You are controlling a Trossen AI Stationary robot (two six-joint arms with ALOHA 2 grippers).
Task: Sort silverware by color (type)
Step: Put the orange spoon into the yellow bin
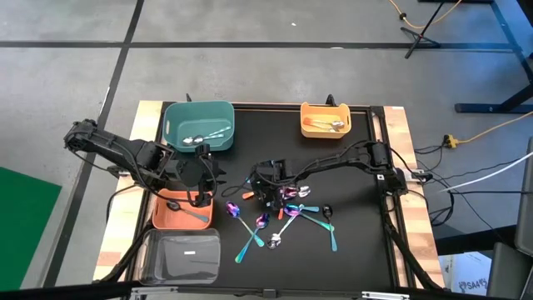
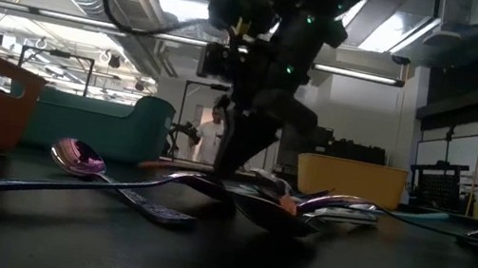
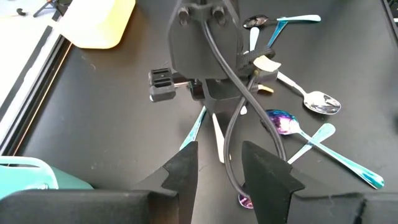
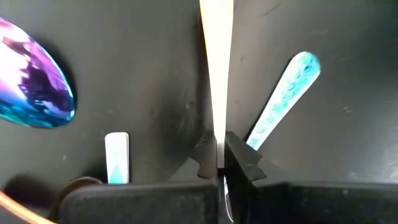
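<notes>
Spoons in teal, purple-rainbow, silver and black lie scattered on the black mat (image 1: 333, 167), mostly around (image 1: 287, 218). My right gripper (image 1: 268, 188) stands at the heap's left end, pointing steeply down, shut on a pale silver spoon handle (image 4: 216, 74). Beside that handle lie a teal spoon handle (image 4: 283, 99) and a purple-rainbow spoon bowl (image 4: 31, 84). My left gripper (image 3: 221, 177) hangs open and empty over the far edge of the orange bin (image 1: 179, 215). My right gripper pinches the thin silver handle (image 4: 216, 140) between its two fingertips, which come steeply from above. The handle runs straight on away from the fingers. I cannot tell whether the spoon's other end rests on the mat.
A teal bin (image 1: 198, 125) with silver spoons stands at the far left, and a yellow bin (image 1: 325, 119) with orange spoons stands at the far right. A clear bin (image 1: 181, 254) sits at the near left. Bare mat lies to the heap's right.
</notes>
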